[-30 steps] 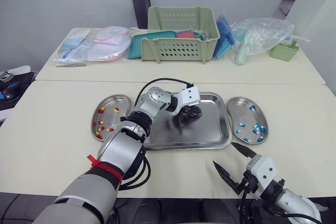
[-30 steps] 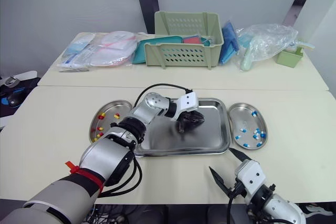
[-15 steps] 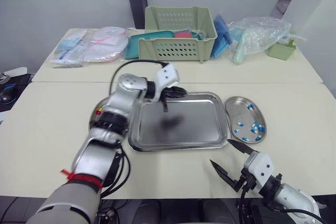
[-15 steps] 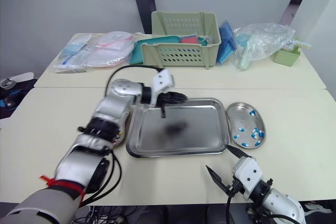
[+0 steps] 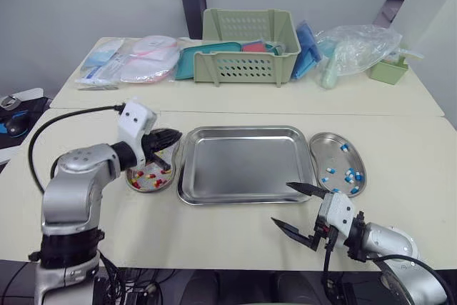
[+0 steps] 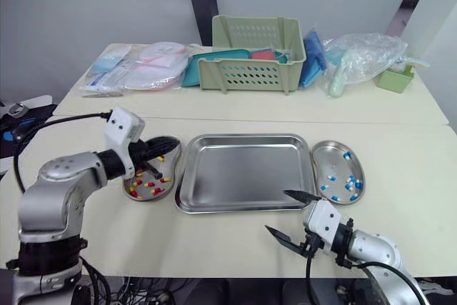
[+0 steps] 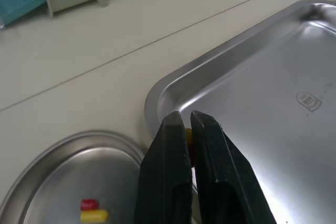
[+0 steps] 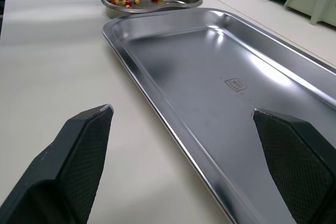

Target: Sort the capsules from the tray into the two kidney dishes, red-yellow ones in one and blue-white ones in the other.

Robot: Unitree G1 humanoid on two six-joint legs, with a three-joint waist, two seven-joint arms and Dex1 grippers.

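The steel tray (image 5: 246, 166) lies in the middle of the table with no capsules showing in it. To its left, the left kidney dish (image 5: 140, 185) holds several red-yellow capsules (image 5: 148, 175). The right kidney dish (image 5: 330, 153) holds several blue-white capsules (image 5: 348, 174). My left gripper (image 5: 168, 153) hangs over the left dish's tray-side edge. In the left wrist view this gripper (image 7: 186, 116) is shut on a red-yellow capsule (image 7: 188, 136), of which a yellow sliver shows between the fingers. My right gripper (image 5: 280, 203) stands wide open at the tray's front right corner, holding nothing.
At the back of the table stand a green perforated basket (image 5: 250, 46), packaged supplies (image 5: 132, 62), a clear plastic bag (image 5: 357, 48) and a small green cup (image 5: 388, 69). Bare tabletop (image 5: 214, 230) stretches along the front.
My left arm has swung from above the tray's middle over to the left kidney dish, its gripper staying shut. My right gripper has come closer to the tray's front edge.
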